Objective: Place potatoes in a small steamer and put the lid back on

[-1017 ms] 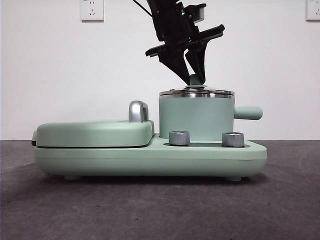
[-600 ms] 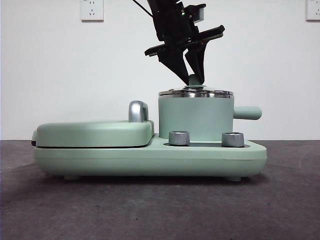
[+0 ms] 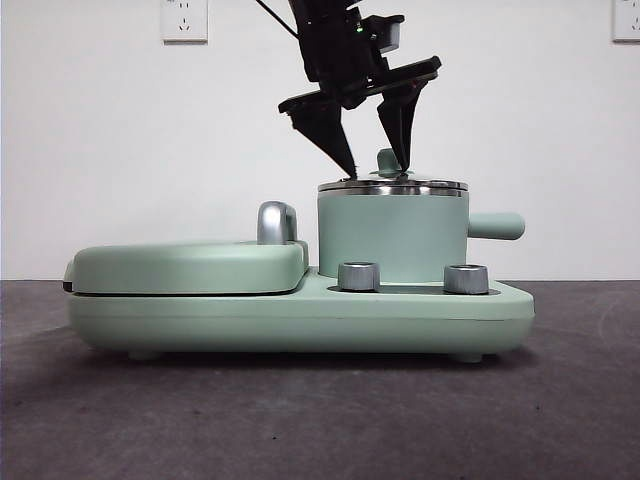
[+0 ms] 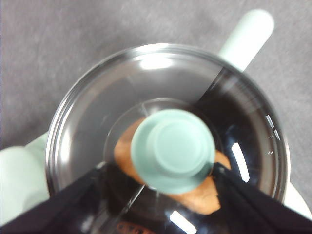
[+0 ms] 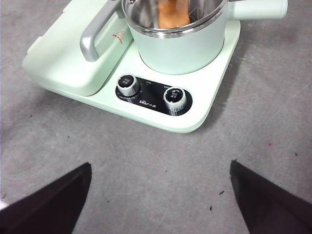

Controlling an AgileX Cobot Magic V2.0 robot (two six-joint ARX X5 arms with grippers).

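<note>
Atop the small steamer (image 3: pixel 392 236), the lid (image 3: pixel 392 186) is sitting flat, apparently seated, covering the potato (image 4: pixel 202 192) inside; the left gripper (image 3: pixel 375 168) is hanging spread around its knob (image 4: pixel 173 150), releasing.

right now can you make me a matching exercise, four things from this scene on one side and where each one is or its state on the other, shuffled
1. potato
2. lid
3. left gripper
4. right gripper

a. open, jaws either side of the lid knob
b. inside the small steamer
c. open, above bare table in front of the cooker
d. resting on the steamer rim

Pairs: 1-b, 2-d, 3-a, 4-c
</note>
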